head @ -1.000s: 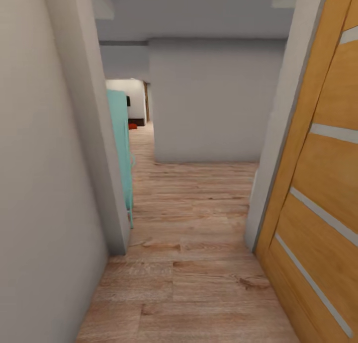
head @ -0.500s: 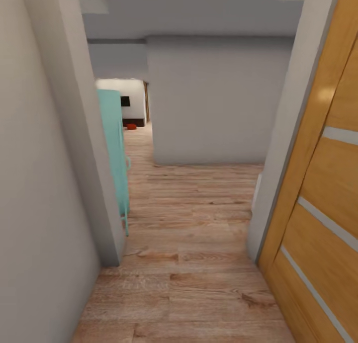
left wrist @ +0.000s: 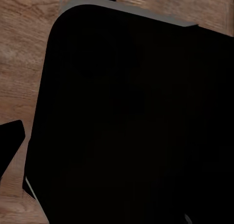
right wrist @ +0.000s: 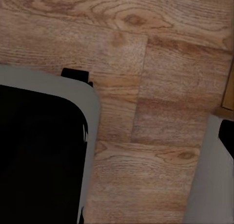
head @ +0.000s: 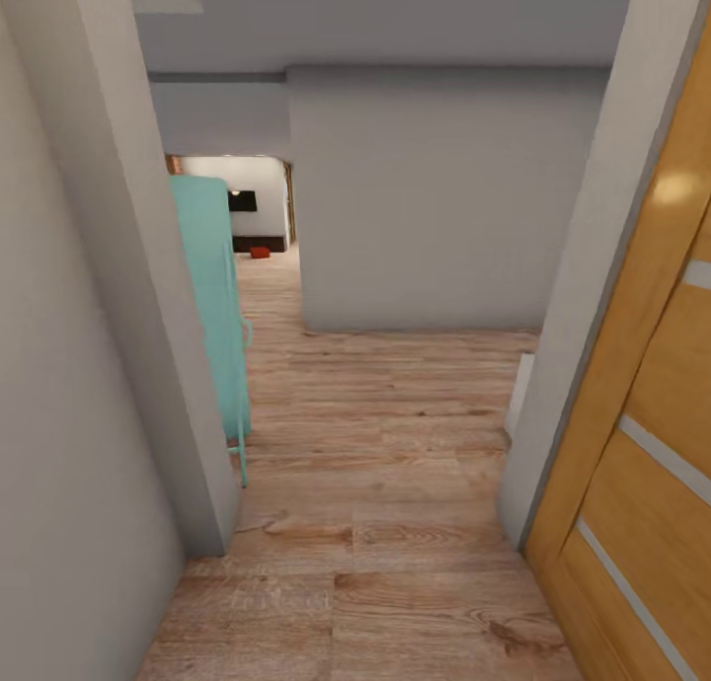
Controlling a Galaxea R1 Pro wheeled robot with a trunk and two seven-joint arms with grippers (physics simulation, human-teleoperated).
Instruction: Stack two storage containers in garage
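Far down the hallway, through an opening, part of the living room [head: 247, 202] shows with a white wall, a black TV [head: 242, 200] and a low dark bench [head: 261, 242]. A small orange-red shape [head: 260, 253] on the wood floor there looks like one of the storage containers; it is too small to make out details. The garage and its concrete floor are out of view. Both wrist views look down on light wood planks [right wrist: 156, 83] past the robot's black body [left wrist: 131, 117].
I am in a narrow passage. A grey wall corner [head: 148, 316] stands close on the left, with a teal panel [head: 212, 306] just past it. A tan wooden door [head: 642, 424] with its frame is close on the right. A grey wall [head: 425, 197] blocks straight ahead; wood floor [head: 365, 434] runs leftward toward the opening.
The whole head view has shifted: the camera has moved forward along the passage, so the left wall corner and right door frame sit closer and wider apart. The far room shows slightly more.
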